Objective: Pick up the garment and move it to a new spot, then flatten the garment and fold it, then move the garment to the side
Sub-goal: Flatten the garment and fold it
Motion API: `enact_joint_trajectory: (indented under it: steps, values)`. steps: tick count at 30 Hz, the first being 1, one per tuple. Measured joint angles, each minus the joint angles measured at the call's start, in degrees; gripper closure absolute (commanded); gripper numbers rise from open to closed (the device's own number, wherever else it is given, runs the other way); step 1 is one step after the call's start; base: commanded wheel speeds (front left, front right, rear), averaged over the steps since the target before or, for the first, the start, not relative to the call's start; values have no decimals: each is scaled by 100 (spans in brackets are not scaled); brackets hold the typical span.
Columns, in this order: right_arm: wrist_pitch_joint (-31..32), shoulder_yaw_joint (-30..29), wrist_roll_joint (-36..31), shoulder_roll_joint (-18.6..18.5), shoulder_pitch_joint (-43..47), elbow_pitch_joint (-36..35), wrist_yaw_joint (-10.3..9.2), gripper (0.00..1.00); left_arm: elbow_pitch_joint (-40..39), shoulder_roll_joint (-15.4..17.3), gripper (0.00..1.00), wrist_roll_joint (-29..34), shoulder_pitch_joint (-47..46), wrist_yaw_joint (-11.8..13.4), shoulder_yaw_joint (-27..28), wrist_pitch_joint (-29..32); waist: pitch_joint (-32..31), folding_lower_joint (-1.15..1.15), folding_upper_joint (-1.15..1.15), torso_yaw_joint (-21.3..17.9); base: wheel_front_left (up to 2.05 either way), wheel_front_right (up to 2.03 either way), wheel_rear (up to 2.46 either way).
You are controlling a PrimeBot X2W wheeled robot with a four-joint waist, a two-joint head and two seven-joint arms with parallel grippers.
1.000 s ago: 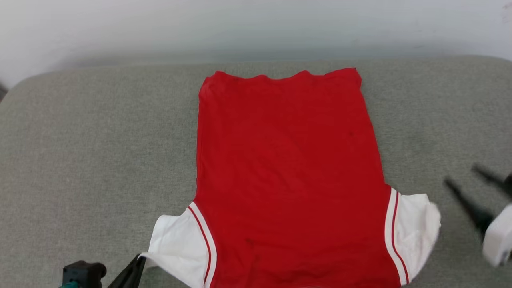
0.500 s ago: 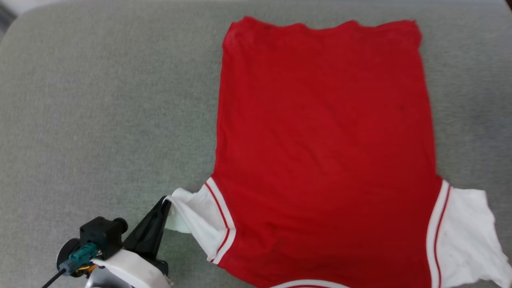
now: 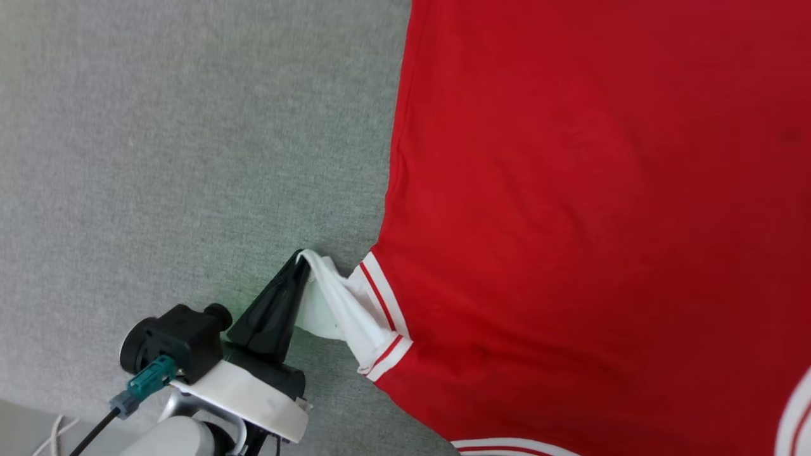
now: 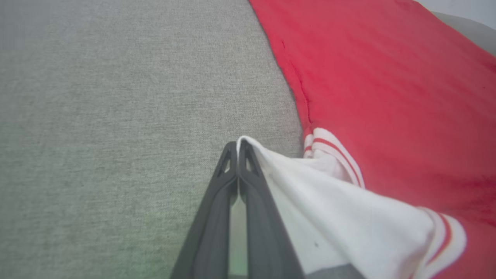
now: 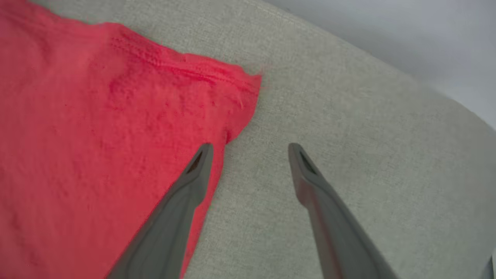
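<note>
One garment (image 3: 570, 221), red with white sleeves, lies spread flat on one grey fabric surface (image 3: 158, 158), a plain red face up. It takes the right part of the head view and runs off the top, right and bottom edges.

One white sleeve (image 3: 336, 304) with red-and-white striped trim sits at the garment's left side. It is bunched and pulled to a peak off the surface. More striped trim shows at the bottom edge and at the lower right corner of the head view.

Two grippers, two dark fingers each. The left gripper (image 3: 298, 263) is at lower left in the head view, its fingers pressed together and pinching the outer edge of that sleeve at the very tips. In the left wrist view the white cloth drapes off to the right of the closed fingers.

One black camera block (image 3: 171, 342) sits on the left wrist, with one teal-plug cable (image 3: 142, 383) running from it.

The right gripper (image 5: 252, 149) has its fingers spread wide with nothing between them. It is over the grey surface, just beside one hemmed corner of the garment. One finger overlaps the red side edge, the other is over bare grey; contact cannot be told. A pale wall (image 5: 387, 31) shows beyond.
</note>
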Motion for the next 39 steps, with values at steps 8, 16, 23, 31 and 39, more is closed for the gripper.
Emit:
enact_joint_trajectory:
  steps: [8, 16, 23, 31, 39]
  values:
    - [241, -101, -48, 86, 162, 231, -1, 0, -167, -191, 100, 229, -57, -5, 132, 0, 583, -1, 0, 269, 0, 0, 0]
    - [-259, 13, 32, 15, 391, 5, 0, 100, -60, -252, 100, 371, -60, -51, 142, 0, 458, -1, 0, 230, 0, 0, 0]
    - [-694, 524, 511, -348, 708, -467, 0, 100, -8, -159, 100, 409, 252, 102, 196, 1, -144, -1, 0, 45, 0, 0, 0]
    - [-1337, 1084, 1432, -1497, 2157, -1685, 0, 100, -116, 118, 100, 304, 798, 412, 325, 27, -913, -2, 0, -335, 0, 0, 0]
    - [-2080, 870, 2060, -2357, 4346, -2410, 0, 100, -267, 341, 100, 175, 1255, 666, 457, 53, -1504, -2, 0, -793, 0, 0, 0]
